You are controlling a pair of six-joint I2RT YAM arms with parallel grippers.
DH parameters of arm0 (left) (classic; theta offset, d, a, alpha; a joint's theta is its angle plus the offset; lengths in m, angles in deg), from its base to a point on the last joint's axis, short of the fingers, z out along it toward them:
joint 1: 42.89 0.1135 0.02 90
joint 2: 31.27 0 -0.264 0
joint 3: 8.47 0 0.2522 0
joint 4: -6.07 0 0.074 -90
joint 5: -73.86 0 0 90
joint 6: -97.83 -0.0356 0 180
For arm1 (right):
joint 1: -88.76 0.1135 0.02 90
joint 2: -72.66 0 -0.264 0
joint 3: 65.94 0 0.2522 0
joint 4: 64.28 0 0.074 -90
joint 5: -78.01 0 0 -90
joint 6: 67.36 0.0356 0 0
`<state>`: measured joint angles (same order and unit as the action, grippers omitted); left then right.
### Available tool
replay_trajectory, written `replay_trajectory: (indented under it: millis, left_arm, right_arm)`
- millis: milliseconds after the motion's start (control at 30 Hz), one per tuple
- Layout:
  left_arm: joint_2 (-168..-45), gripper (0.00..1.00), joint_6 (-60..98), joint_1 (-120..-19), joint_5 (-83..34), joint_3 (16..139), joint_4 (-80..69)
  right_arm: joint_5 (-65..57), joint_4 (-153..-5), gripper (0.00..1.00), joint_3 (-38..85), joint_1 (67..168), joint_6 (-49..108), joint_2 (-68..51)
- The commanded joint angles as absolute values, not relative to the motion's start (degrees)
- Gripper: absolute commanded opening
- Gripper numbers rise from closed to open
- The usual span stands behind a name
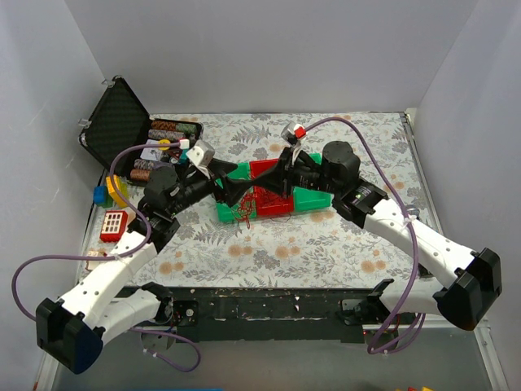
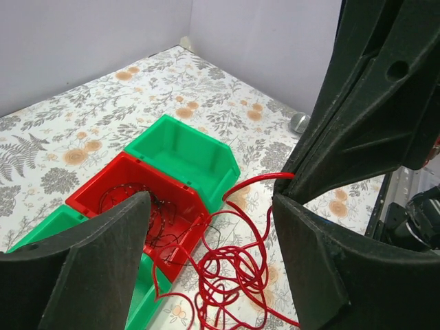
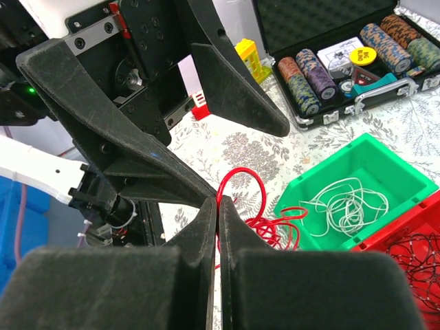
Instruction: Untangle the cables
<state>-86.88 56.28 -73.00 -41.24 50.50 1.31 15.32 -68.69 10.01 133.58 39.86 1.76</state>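
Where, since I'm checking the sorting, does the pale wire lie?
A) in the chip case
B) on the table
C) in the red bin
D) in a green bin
D: the right wrist view shows the pale wire coiled inside a green bin, while the red bin beside it holds only dark strands.

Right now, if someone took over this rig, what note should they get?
The right gripper is shut on a strand of the red wire, held up off the table.
The left gripper is open beside that strand, holding nothing.
Most of the red wire is a tangle hanging in the air below the right gripper.
Done: pale wire lies in a green bin, black wire in the red bin.
Left: tease the red tangle apart. The other green bin looks empty, likely for it.
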Motion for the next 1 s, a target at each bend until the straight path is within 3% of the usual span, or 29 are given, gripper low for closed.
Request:
replay_trajectory:
  millis: [0,133,200,267,333,600,800,900,967]
  left_arm:
    - [-90.42,0.73,58.28,-76.29,-54.8,47.04,1.1]
    - [-89.02,0.66,53.99,-76.29,-53.84,44.85,0.49]
    - [-87.88,0.56,52.14,-76.29,-55.5,43.88,0.4]
    - [-86.3,0.41,49.68,-76.38,-57.44,43.09,0.22]
    - [-84.89,0.34,46.87,-76.38,-58.32,43.0,-0.47]
    - [-83.39,0.51,45.53,-76.38,-52.36,44.31,-2.86]
    - [-79.7,0.61,45.37,-76.38,-57.53,45.72,-6.44]
    - [-78.03,0.6,43.09,-76.38,-54.99,44.76,-9.79]
    - [-77.07,0.52,42.64,-76.38,-54.54,43.27,-10.06]
  right_arm:
    - [32.92,-49.92,0.01,17.34,140.0,47.51,2.87]
    - [32.39,-49.21,0.01,18.39,140.0,48.13,2.78]
    - [32.22,-49.91,0.01,18.83,140.0,47.61,2.78]
    - [31.87,-51.58,0.01,19.45,140.0,46.29,2.87]
    - [31.52,-53.33,0.01,19.98,140.0,44.98,2.96]
    - [31.16,-55.01,0.01,20.33,139.82,44.09,2.96]
    - [28.53,-60.27,0.01,20.15,139.65,39.79,4.28]
    - [27.47,-61.78,0.01,20.68,138.77,38.47,4.98]
    - [27.03,-62.48,0.01,21.82,138.07,37.85,5.24]
